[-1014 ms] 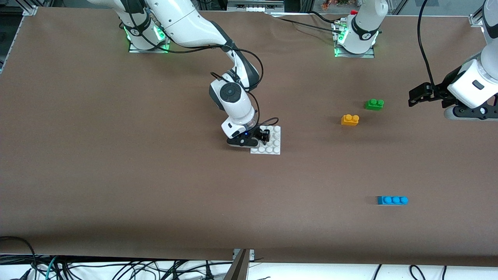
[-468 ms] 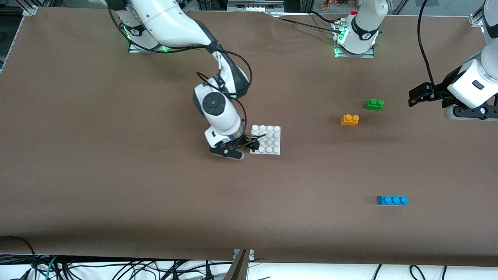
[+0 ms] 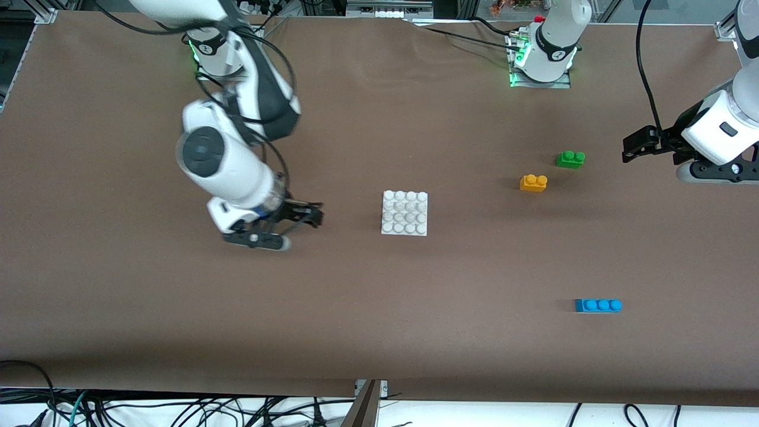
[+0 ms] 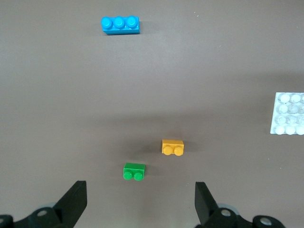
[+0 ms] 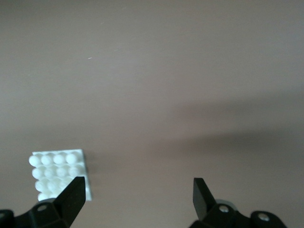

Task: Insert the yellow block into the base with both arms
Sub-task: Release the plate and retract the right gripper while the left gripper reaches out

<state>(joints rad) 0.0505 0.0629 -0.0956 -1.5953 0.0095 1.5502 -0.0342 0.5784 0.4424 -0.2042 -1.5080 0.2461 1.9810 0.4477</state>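
my right gripper [image 3: 308,217] hangs over bare table, jaws apart, empty. my left gripper [image 3: 637,144] waits, jaws apart. yellow block [image 3: 533,182] sits beside the green brick [image 3: 570,159], well apart from the base [image 3: 405,213].

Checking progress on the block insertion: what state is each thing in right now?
yellow block: loose on the table, not inserted
base: flat on the table, studs bare
left pincer: open, empty
right pincer: open, empty
green brick: loose
blue brick: loose
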